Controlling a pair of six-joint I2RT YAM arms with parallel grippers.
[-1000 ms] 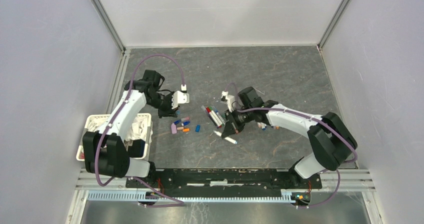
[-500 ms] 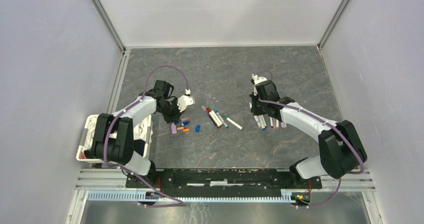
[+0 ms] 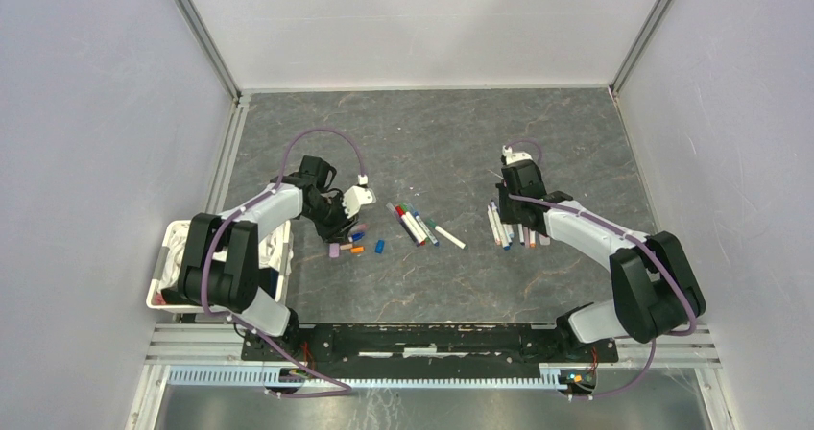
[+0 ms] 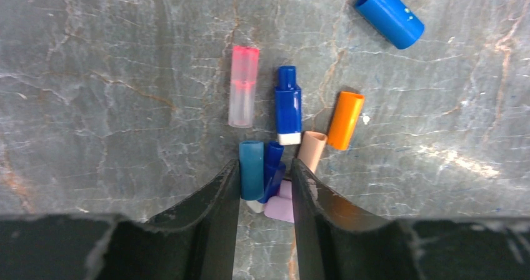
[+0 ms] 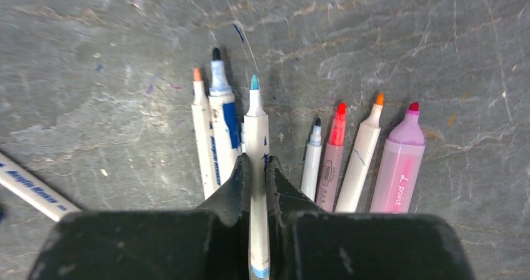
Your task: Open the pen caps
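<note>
Several loose pen caps (image 3: 357,250) lie in a cluster left of centre. My left gripper (image 3: 343,230) is down over them, open. A teal cap (image 4: 251,170) rests against its left finger, with a dark blue cap (image 4: 272,174) and a lilac cap (image 4: 279,208) also in the gap (image 4: 265,174). Pink (image 4: 242,86), blue (image 4: 287,105), orange (image 4: 345,120) and beige (image 4: 311,152) caps lie just ahead. My right gripper (image 3: 509,209) is shut on a white teal-tipped pen (image 5: 255,124), low in a row of uncapped pens (image 3: 523,233).
Capped pens (image 3: 413,224) lie mid-table with one white pen (image 3: 449,237) beside them. A larger blue cap (image 4: 389,14) lies apart. A white basket (image 3: 168,248) stands at the left edge by the left arm. Grey walls enclose the table.
My right arm swung from the middle pens to the right-hand row, carrying the teal-tipped pen. My left gripper came down onto the cap cluster and its jaws parted.
</note>
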